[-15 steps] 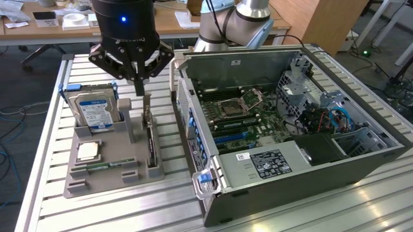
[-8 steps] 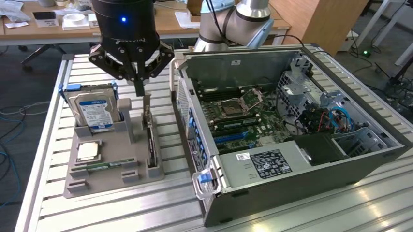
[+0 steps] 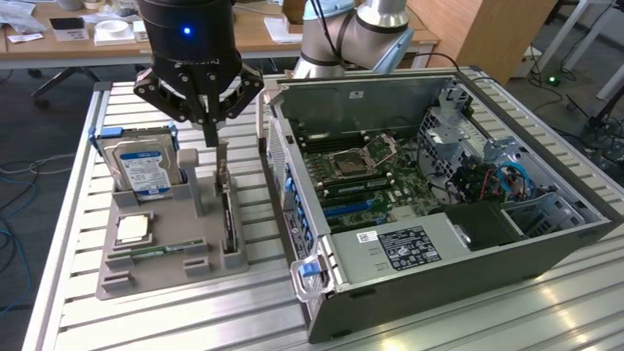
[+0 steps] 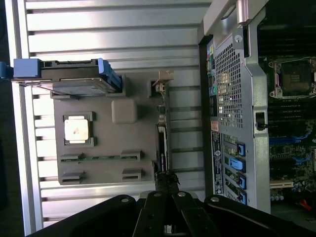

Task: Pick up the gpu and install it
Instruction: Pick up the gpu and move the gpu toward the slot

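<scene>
The gpu (image 3: 227,219) stands on its edge in a slot of the grey holder (image 3: 156,279), a thin dark card with its silver bracket at the far end. Seen edge-on in the wrist view, the gpu (image 4: 162,143) runs along the holder (image 4: 103,143) with the bracket (image 4: 162,81) at one end. My gripper (image 3: 210,137) hangs just above the card's far end, beside the holder's grey post. Its black fingers (image 4: 157,212) meet at one tip, shut with nothing between them. The open computer case (image 3: 439,212) lies at the exterior view's right with its motherboard (image 3: 370,175) exposed.
On the holder also stand a silver hard drive (image 3: 142,170) with a blue-white label, a square processor (image 3: 134,228) and a narrow green memory stick (image 3: 161,251). The case's perforated rear panel (image 4: 229,89) stands close beside the holder. Everything rests on a slatted aluminium table (image 3: 195,322).
</scene>
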`<state>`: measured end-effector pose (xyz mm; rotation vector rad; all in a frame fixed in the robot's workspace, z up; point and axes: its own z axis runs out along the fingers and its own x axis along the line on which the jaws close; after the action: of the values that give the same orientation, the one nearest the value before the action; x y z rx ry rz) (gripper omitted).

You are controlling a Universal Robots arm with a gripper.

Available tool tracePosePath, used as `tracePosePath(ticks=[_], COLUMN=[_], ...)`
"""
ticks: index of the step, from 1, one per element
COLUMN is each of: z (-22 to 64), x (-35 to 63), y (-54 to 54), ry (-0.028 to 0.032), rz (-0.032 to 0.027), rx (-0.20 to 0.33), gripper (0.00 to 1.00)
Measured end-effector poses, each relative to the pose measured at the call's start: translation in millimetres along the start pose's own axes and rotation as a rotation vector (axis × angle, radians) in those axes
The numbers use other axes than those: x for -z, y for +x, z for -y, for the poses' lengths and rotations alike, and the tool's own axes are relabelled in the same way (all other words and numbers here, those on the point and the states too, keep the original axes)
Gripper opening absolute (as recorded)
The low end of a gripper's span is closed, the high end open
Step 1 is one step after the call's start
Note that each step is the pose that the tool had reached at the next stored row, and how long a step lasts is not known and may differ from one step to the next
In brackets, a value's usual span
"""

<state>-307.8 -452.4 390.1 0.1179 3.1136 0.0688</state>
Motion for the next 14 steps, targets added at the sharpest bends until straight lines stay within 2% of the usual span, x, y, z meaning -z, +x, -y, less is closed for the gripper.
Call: tracePosePath(ticks=[10, 12, 13, 14], z=[0.0, 0.0, 0.0, 0.0], x=[0.0, 0.0, 0.0, 0.0], y=[0.0, 0.0, 0.0, 0.0], ry=[0.0000, 0.0000, 0.0000, 0.0001], rz=[0.0000, 0.0000, 0.0000, -0.0001], rx=[0.000, 0.000, 0.000, 0.000], gripper=[0.11, 0.23, 0.23, 0.29])
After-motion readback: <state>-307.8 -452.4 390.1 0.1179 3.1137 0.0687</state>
